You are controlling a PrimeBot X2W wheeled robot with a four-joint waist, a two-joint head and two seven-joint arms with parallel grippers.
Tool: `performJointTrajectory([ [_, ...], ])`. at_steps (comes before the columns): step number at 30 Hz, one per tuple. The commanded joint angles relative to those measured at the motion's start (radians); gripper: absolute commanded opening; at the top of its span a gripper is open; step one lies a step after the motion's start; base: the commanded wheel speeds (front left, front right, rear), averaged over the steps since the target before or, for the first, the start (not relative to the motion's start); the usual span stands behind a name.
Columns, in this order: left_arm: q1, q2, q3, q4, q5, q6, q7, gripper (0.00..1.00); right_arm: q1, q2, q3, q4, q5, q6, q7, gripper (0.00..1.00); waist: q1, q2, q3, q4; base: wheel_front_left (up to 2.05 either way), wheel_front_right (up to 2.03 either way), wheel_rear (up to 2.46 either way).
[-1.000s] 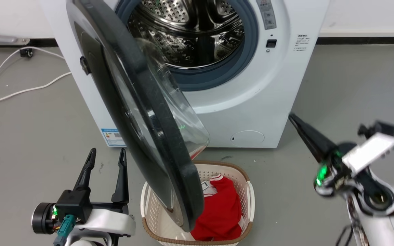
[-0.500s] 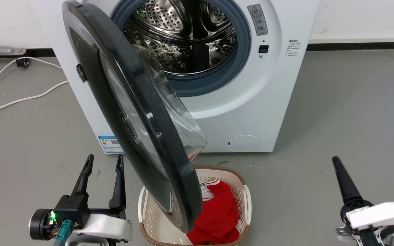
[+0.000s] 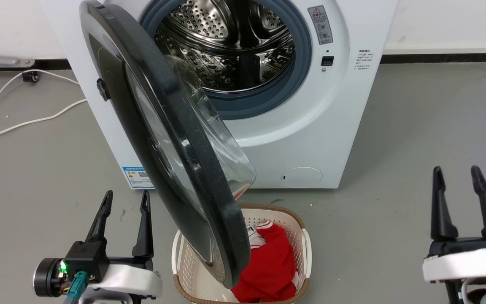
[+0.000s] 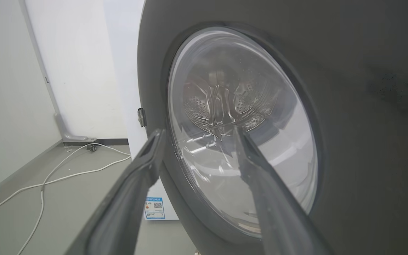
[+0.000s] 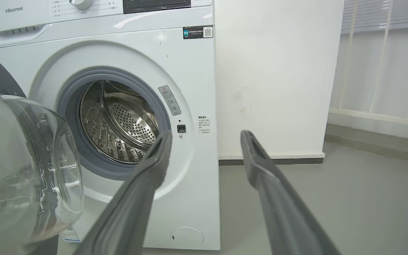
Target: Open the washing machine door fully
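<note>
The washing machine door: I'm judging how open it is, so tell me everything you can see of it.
The washing machine door is a large round disc with a glossy black rim and a bulging clear glass bowl on its inner side. It is swung out from the washing machine, edge-on in the head view, leaving the steel drum exposed. Its lower edge hangs over a laundry basket. The open left pincer stands by its outer face, not touching.
</note>
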Motion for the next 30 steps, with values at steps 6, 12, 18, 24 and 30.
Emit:
performJointTrajectory([
  [6,0.000,0.000,0.005,-0.011,0.016,-0.003,-0.003,1.00,0.093,0.017,0.031,-0.082,-0.137,0.000,0.025,1.00,0.0000,-0.0001,0.002,0.004,0.00,0.00,0.00],
  [12,0.001,0.001,0.006,-0.014,0.023,-0.008,-0.003,1.00,0.142,0.018,0.053,-0.059,-0.085,0.000,0.029,1.00,0.0000,-0.0001,0.006,0.002,0.00,0.00,0.00],
  [18,0.002,0.001,0.005,-0.013,0.029,-0.009,-0.003,1.00,0.126,0.019,0.058,-0.040,-0.062,0.000,0.013,1.00,0.0000,-0.0001,0.007,-0.001,0.00,0.00,0.00],
  [24,0.001,0.001,0.006,-0.008,0.029,-0.010,-0.003,1.00,0.115,0.019,0.057,-0.034,-0.063,0.000,0.009,1.00,0.0000,-0.0001,0.008,0.002,0.00,0.00,0.00],
  [30,-0.003,0.001,0.004,-0.017,0.029,-0.015,-0.003,0.00,0.112,0.019,0.058,-0.029,-0.060,0.000,0.005,1.00,0.0000,-0.0001,0.011,0.003,0.00,0.00,0.00],
])
